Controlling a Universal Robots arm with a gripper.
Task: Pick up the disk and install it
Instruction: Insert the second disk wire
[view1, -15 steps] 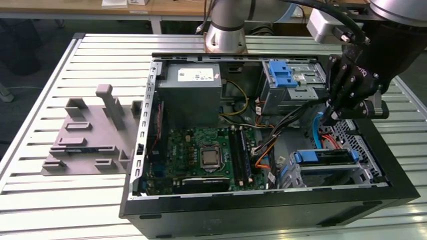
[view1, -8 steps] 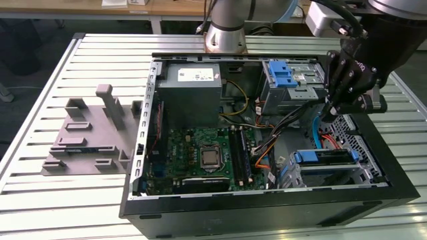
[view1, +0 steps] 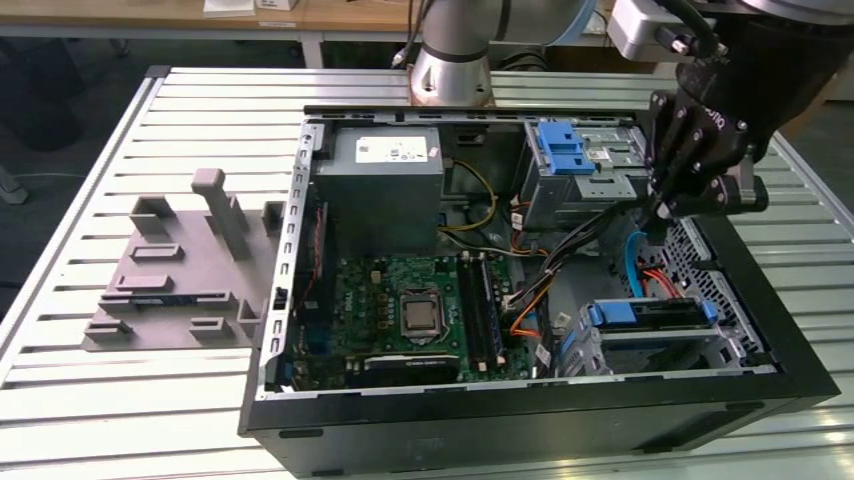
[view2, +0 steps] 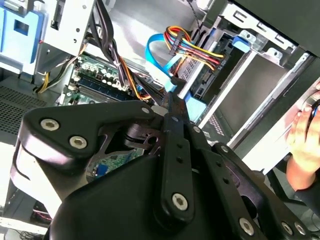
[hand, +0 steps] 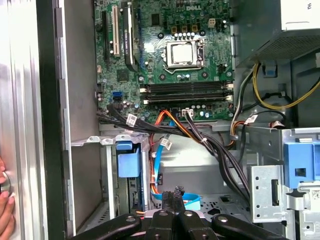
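Lying on the slatted table (view1: 80, 400) at the exterior view's left was a grey fixture (view1: 180, 275); beside it stood the open computer case (view1: 534, 420) with its motherboard (view1: 400, 315). The disk (view1: 647, 315) sat in the lower drive bay. Above it the gripper (view1: 659, 213) hung with fingers together, holding nothing.

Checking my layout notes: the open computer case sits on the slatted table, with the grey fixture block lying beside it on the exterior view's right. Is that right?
Not quite. The grey fixture block lies on the exterior view's left of the open computer case, not its right, as the exterior view shows. The case does sit on the slatted table.
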